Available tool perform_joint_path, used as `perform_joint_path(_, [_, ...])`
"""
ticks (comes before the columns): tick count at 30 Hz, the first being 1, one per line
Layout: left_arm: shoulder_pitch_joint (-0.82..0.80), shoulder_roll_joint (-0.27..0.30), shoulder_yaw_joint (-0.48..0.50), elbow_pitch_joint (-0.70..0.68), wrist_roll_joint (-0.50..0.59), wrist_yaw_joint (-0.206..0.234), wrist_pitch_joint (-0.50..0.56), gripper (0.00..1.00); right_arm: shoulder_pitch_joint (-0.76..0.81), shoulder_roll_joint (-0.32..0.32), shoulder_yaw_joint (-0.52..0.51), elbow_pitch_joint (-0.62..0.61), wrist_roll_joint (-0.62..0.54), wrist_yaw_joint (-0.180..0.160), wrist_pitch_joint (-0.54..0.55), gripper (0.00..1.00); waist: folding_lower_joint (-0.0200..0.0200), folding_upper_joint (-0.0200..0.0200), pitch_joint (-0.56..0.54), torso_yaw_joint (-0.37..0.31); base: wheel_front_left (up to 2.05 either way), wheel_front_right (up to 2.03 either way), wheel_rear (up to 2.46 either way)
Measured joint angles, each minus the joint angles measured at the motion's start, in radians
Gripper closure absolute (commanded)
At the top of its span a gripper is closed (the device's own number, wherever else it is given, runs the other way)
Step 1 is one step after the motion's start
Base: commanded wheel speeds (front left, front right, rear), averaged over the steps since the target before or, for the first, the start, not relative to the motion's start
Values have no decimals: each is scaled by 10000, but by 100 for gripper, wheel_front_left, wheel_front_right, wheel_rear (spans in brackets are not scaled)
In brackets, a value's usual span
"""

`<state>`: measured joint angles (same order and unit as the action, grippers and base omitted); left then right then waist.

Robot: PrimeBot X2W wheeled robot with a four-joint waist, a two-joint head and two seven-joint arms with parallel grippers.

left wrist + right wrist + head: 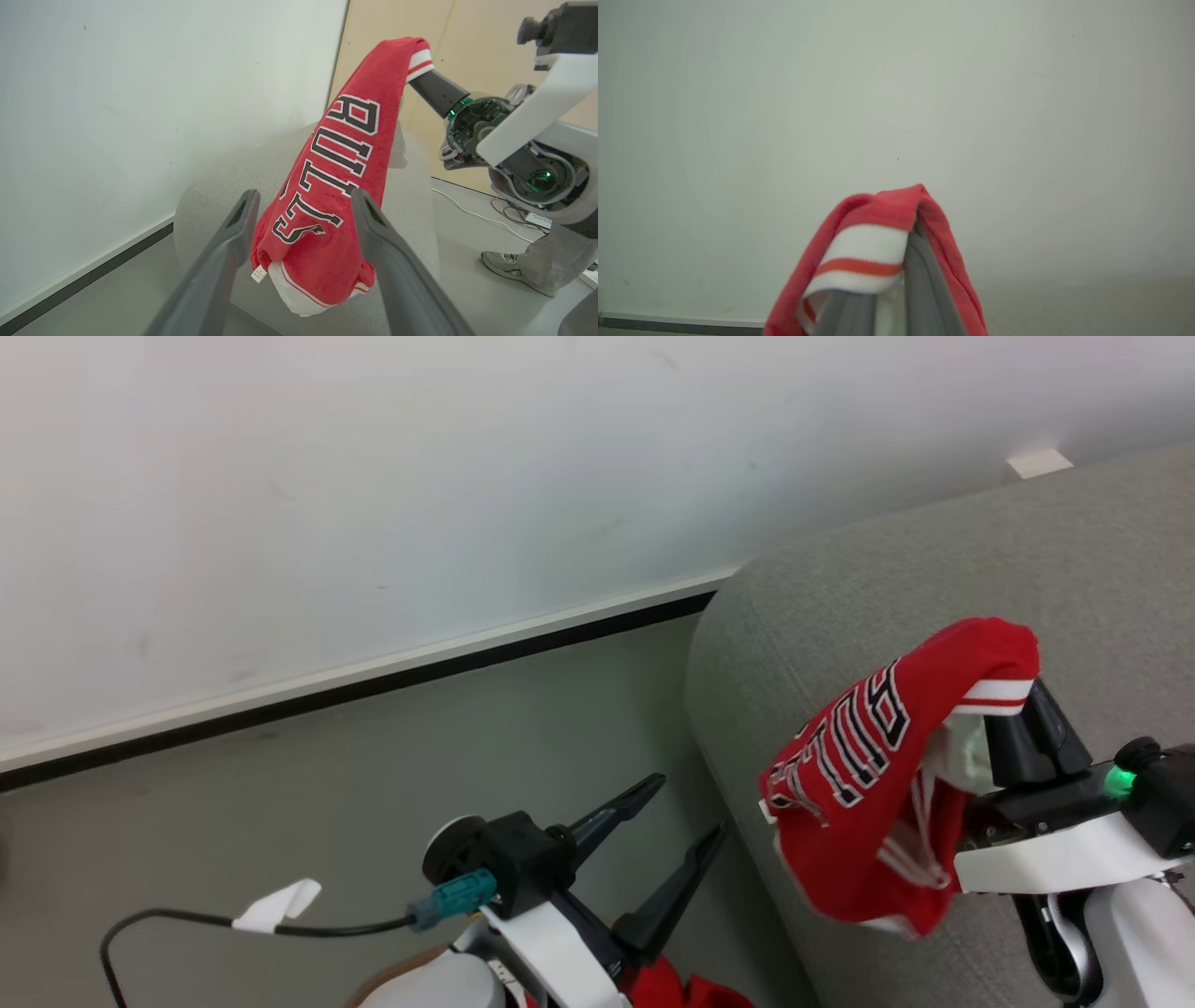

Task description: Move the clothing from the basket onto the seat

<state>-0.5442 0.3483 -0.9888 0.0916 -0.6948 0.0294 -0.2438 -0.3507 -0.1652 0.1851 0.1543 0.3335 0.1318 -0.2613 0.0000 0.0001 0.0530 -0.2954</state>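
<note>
Red thin-fabric jersey with white trim hangs pinched in the closed right gripper over the rounded edge of the light-grey upholstered seat, while the left gripper is spread wide and empty, so carry it further inboard before releasing, or it may slide off.

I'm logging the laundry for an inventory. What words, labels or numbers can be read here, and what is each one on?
"BULLS": black block letters with white outlines on the red jersey, plain in the left wrist view, partly folded in the head view.
The small white tag at the jersey's hem: too small to read.
The white tab on the black cable: no print can be made out.
</note>
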Motion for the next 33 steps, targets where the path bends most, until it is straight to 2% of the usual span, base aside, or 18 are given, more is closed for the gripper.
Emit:
perform_joint_path(9, [-150, 249, -94, 119, 456, 35, -29, 0, 244, 77, -470, -750, -159, 0, -2, 100, 1, 0, 615, -1362, 0, 0, 0])
perform_joint_path(15, [-292, 314, -113, 151, 487, 33, 19, 0, 297, 159, -460, -800, -167, 2, 0, 100, 1, 0, 953, -1771, 0, 0, 0])
perform_joint_path(19, [-408, 401, -102, 123, 491, 36, 69, 0, 24, 150, -322, -629, -169, 0, 50, 100, 0, 0, 1098, -1806, 0, 0, 0])
perform_joint_path(23, [-656, 525, -79, -44, 566, 36, 238, 0, -975, -6, -414, -230, -215, 0, 270, 100, 1, 0, 1425, -1738, 0, 0, 0])
perform_joint_path(33, [-1354, 959, -61, -658, 842, -82, 591, 0, -3969, -1032, -1553, 525, -221, 0, 1080, 100, 2, 0, 2704, -1061, 0, 0, 0])
